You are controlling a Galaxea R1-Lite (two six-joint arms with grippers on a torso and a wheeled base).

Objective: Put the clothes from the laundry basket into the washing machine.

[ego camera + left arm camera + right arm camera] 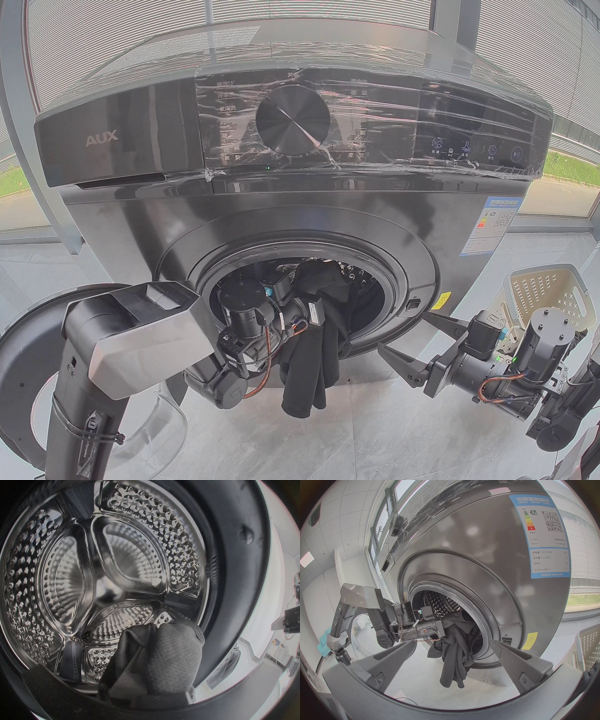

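Cloth fills the left jaws: they are clenched on a black garment [309,369] at the mouth of the washer [350,212], their tips buried in the fabric. The garment's bunched top sits with the jaws just inside the opening. The rest hangs below them, over the lower rim and down the washer's front; whether its end touches the floor [375,437] cannot be told. Ahead of the left jaws lies the steel drum [103,558], dimpled and fitted with ribbed paddles, ringed by the dark gasket [240,573]. A fold of the garment lies at the drum's lower lip, right before the jaws. The door [25,350] stands swung open, behind the left jaws and off to their left. The right jaws are released, spread wide and empty, hovering low over the floor, apart from the washer. They face the opening, and the hanging garment is ahead of them and to their left, well apart. Behind the right jaws stands the pale perforated basket [550,294]; what it holds cannot be made out.
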